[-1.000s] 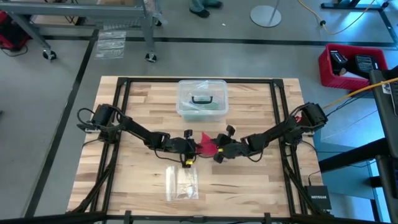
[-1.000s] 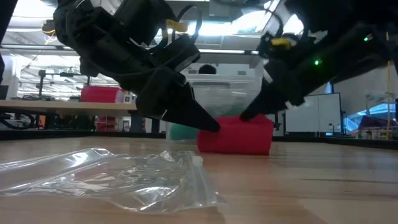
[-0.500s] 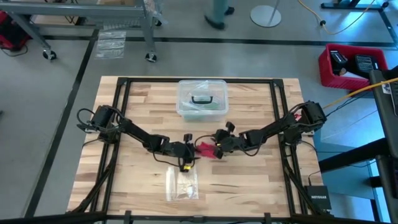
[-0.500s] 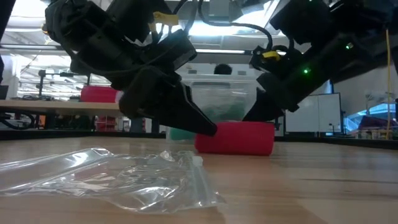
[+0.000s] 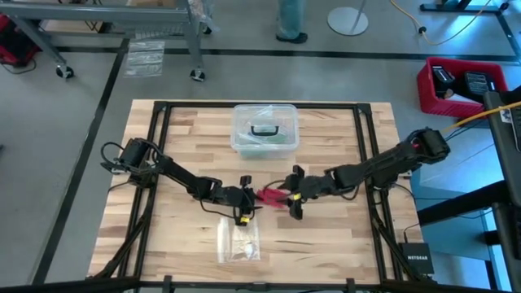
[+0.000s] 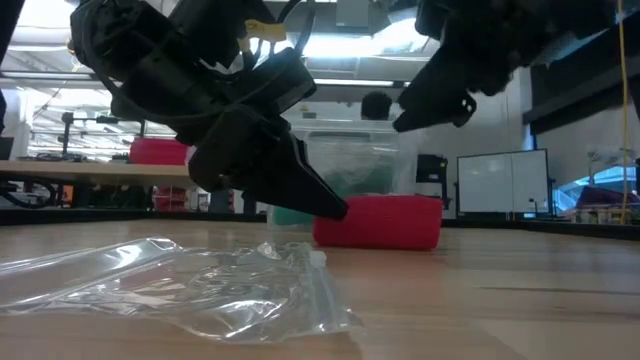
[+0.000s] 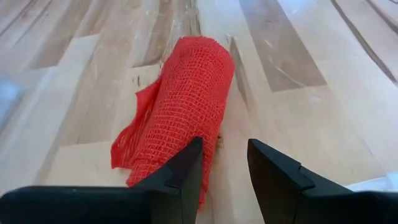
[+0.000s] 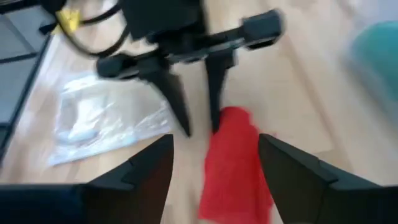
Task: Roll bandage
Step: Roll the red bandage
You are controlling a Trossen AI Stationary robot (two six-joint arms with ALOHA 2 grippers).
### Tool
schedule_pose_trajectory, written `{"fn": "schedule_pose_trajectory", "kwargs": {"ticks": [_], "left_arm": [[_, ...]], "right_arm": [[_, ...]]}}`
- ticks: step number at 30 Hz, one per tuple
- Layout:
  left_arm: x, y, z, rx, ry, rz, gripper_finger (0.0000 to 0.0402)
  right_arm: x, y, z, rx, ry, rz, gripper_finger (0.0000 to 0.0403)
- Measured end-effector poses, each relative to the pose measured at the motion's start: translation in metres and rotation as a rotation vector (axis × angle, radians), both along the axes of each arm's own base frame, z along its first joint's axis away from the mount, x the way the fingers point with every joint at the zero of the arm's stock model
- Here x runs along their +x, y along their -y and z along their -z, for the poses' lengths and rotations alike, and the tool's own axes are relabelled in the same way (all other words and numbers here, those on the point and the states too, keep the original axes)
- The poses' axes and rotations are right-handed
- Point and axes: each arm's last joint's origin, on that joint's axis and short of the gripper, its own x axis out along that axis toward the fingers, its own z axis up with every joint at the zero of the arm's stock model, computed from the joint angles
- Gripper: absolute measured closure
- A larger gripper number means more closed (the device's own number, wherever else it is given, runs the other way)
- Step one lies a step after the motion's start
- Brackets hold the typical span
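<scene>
Bandage [image 5: 271,196] is lying rolled at desk [image 5: 342,236] centre, loose flap at one end. Left claw [image 7: 224,163], spread, is set at its 9 o'clock end; right claw [image 8: 214,165], spread, is lifted clear above. Judged: rolling nearly done; flap tuck needed next.

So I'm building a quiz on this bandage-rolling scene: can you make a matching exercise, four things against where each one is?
Things:
1. bandage
2. clear plastic bag
3. clear plastic box
4. right gripper

Places:
A. at the table's far edge, black handle on its lid
B. open, lifted clear above the red roll
C. lying flat nearest the table's front edge
D. rolled on the table, at the left gripper's fingertips

Pairs: 1-D, 2-C, 3-A, 4-B
</scene>
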Motion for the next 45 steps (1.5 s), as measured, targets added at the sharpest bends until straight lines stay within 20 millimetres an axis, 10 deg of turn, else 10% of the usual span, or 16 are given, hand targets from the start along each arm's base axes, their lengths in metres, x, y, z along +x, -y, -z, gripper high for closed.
{"fn": "schedule_pose_trajectory", "kwargs": {"ticks": [10, 38, 45], "left_arm": [[-0.003, 0.008, 0.001, 0.011, -0.008, 0.010, 0.0282], [-0.002, 0.009, 0.000, 0.014, 0.003, 0.002, 0.0282], [-0.001, 0.017, -0.047, 0.090, 0.157, 0.041, 0.0282]], "right_arm": [[0.022, -0.011, 0.040, -0.033, -0.093, -0.014, 0.0102], [0.043, -0.014, 0.053, -0.101, -0.269, 0.029, 0.0086], [0.043, -0.014, 0.053, -0.121, -0.271, 0.012, 0.0086]]}}
